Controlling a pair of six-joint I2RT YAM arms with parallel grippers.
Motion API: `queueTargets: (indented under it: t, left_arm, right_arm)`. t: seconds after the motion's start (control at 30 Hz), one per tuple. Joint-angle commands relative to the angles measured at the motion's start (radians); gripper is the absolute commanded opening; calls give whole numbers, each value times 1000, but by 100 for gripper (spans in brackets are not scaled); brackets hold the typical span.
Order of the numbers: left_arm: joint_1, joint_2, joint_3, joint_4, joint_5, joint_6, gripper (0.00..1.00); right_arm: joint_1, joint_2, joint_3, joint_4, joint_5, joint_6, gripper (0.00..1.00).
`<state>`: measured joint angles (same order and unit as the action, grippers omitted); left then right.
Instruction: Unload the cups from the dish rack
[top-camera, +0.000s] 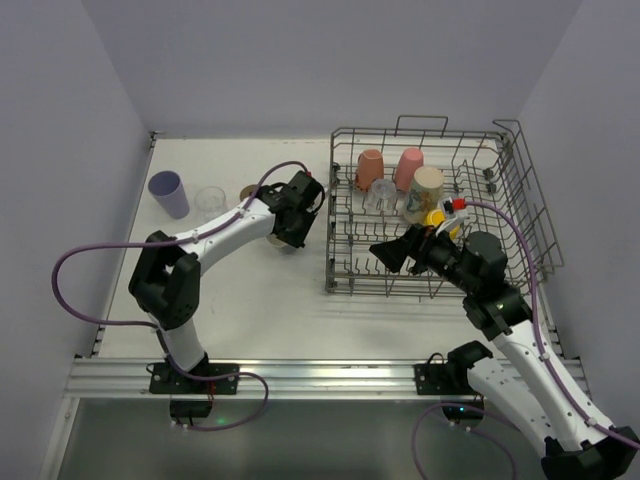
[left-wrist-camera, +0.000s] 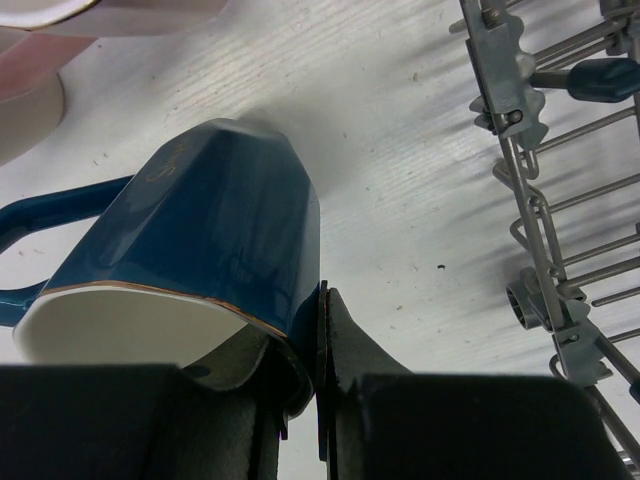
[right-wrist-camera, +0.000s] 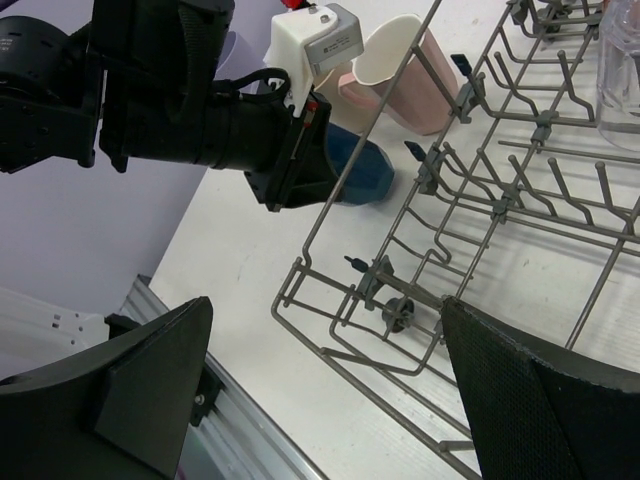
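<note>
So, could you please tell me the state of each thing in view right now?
left gripper: jaws shut on the blue mug's rim.
blue mug: held tilted, outside the dish rack.
right gripper: jaws open, empty, over the dish rack.
dish rack: several cups inside.
lavender cup: standing on the table.

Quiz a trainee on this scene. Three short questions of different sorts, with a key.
1. True or false: the left gripper is shut on the dark blue mug's rim.
2. Fill in: the right gripper, over the dish rack, is ___ (open or shut).
3. The lavender cup stands: A in the dish rack; B on the table, left of the rack; C in the right gripper.
Key: 1 true; 2 open; 3 B.
</note>
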<state>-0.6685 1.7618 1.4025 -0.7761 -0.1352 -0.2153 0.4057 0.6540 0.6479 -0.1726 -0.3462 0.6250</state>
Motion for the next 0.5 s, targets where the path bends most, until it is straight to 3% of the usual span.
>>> queueTargets:
  t: [0.0,0.3,0.47]
  left_arm:
    - [6,-16,39,3,14,42,1]
    - [4,-4,36,21,75,44,23]
    - [6,16,39,20,65,50,26]
  right_arm:
    - [2,-11,-4,7,30,-30,99]
    - [2,-1,1,5,42,-27,99]
    - [2,13,10,-8,64,-36,99]
